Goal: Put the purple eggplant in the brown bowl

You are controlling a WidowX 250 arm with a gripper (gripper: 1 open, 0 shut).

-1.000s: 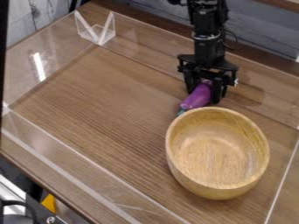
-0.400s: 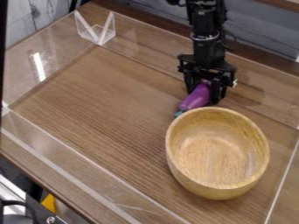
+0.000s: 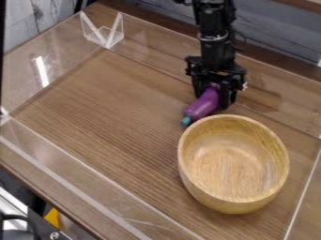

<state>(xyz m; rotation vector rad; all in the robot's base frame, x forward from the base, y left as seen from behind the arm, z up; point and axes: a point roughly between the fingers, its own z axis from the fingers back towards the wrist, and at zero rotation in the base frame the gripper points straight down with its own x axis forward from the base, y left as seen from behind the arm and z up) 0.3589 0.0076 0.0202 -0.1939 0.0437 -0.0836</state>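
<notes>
The small, glossy purple eggplant with its teal-green stem tip is seen clamped between the jaws of the black gripper, which points almost straight down and is closed on the eggplant's upper end. The eggplant hangs tilted, its stem end lowest and just above or touching the wood-grain table; contact cannot be told apart from a small gap. Compared with a second ago, the gripper and the eggplant have been shifted slightly to the left in the camera view and a little away from the bowl, while the grip itself is unchanged. The large, round, light-brown wooden bowl is found where it was, empty, with its thick rim just beside the stem tip of the eggplant. It is judged that the grasp has been secured and that the carrying phase has only just begun, so the task is perhaps halfway done. A lift clear of the rim is likely to be needed before the eggplant is moved over the bowl, since a sideways sweep at this height could knock the rim or drag the stem along the table.
</notes>
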